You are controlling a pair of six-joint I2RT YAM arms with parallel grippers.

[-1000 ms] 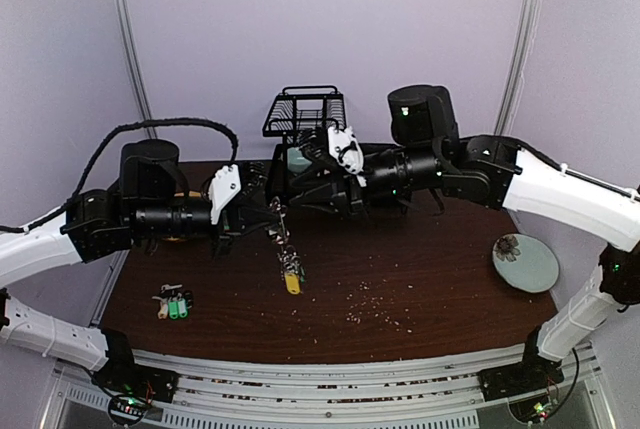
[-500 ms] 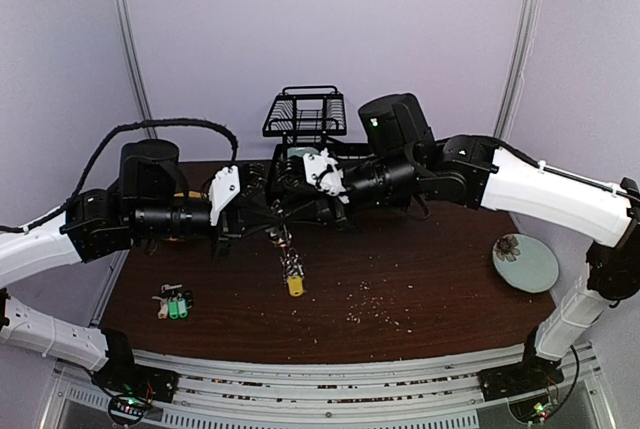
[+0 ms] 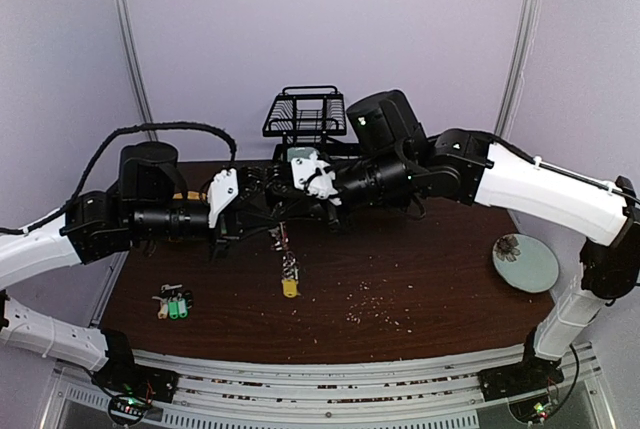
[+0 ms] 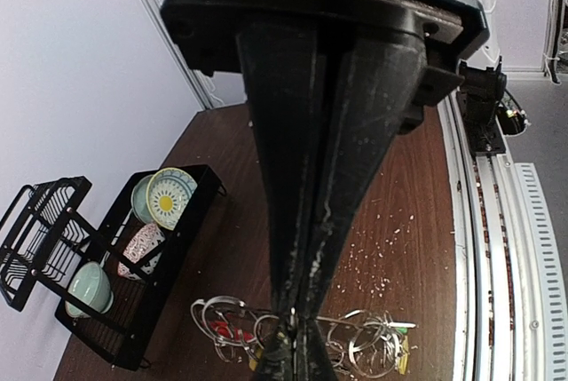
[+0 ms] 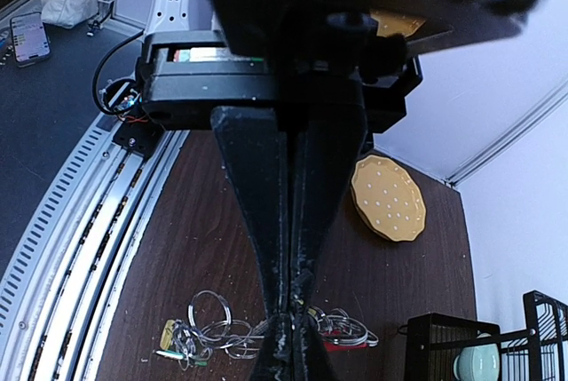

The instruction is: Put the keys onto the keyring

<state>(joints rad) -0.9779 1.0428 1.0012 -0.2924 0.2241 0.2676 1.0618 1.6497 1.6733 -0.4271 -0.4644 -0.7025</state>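
The keyring (image 3: 288, 267) hangs above the table between the two arms, its silver rings and yellow tag dangling low. My left gripper (image 3: 258, 217) is shut on its wire; in the left wrist view the gripper (image 4: 295, 350) pinches the keyring (image 4: 222, 328), a red arc on one side and a cluster of rings on the other. My right gripper (image 3: 281, 211) meets it from the right and is shut too. In the right wrist view the gripper (image 5: 291, 323) clamps the keyring (image 5: 209, 335). Loose keys (image 3: 173, 305) with green tags lie on the table at the near left.
A black wire rack (image 3: 305, 112) stands at the back; the left wrist view shows the rack (image 4: 106, 310) holding bowls and plates. A pale plate (image 3: 526, 262) lies at the right, a yellow plate (image 5: 388, 199) behind the left arm. Crumbs (image 3: 375, 304) dot the brown table.
The right arm has shifted a little left beside the left gripper and its jaws are closed on the keyring. The hanging cluster shifted slightly. The left arm stayed put.
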